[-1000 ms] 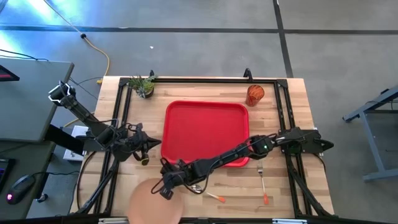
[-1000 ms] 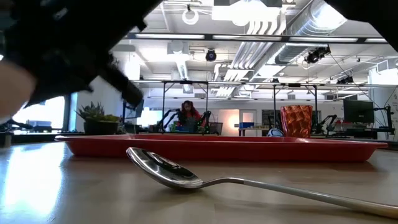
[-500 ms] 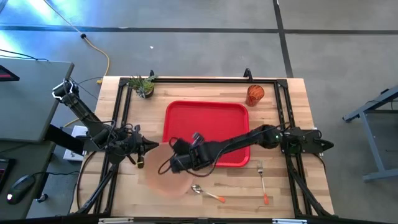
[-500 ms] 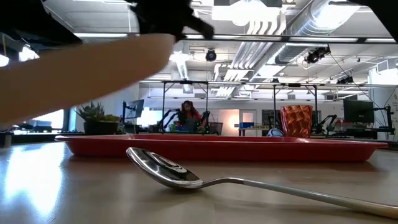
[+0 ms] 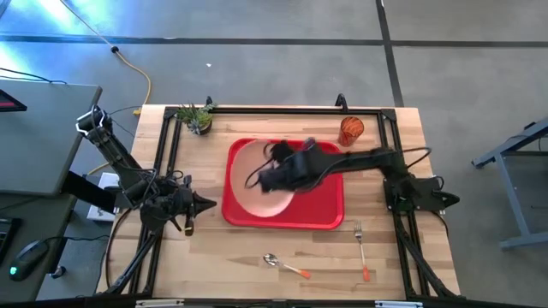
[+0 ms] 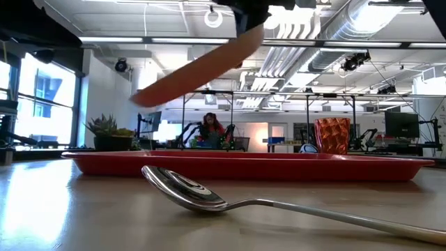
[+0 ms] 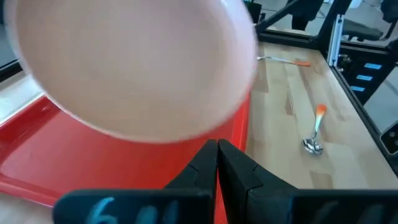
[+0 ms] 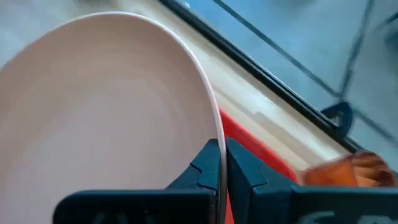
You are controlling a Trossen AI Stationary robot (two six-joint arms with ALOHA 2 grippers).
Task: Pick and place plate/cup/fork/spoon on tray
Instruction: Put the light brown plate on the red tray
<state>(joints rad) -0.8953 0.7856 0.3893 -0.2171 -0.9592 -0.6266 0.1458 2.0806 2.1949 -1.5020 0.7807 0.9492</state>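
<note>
The peach-pink plate (image 5: 253,192) hangs tilted above the left half of the red tray (image 5: 318,210). It also shows in the low view (image 6: 195,70) and in the left wrist view (image 7: 130,68). My right gripper (image 5: 274,177) is shut on the plate. My left gripper (image 5: 204,204) is shut and empty, left of the tray. The spoon (image 5: 282,264) and the fork (image 5: 360,245) lie on the wood near the front edge. The orange-red cup (image 5: 351,130) stands upright on the table beyond the tray's far right corner. My right gripper pinches the plate's rim (image 8: 214,134) between its two fingers, one on each face. The fingers come from the table's right side. The plate is lifted clear above the tray and tilted, its free edge (image 6: 143,97) lower than the held edge.
A small potted plant (image 5: 197,117) stands at the far left corner. A black frame (image 5: 171,154) runs along the table's sides and far edge. In the low view the spoon's bowl (image 6: 182,188) lies close in front of the tray's rim (image 6: 251,166).
My right gripper has lifted the plate from the table's near edge and carried it up and toward the far right, over the tray. The plate is now clear of the table, tilted above the tray's left half.
</note>
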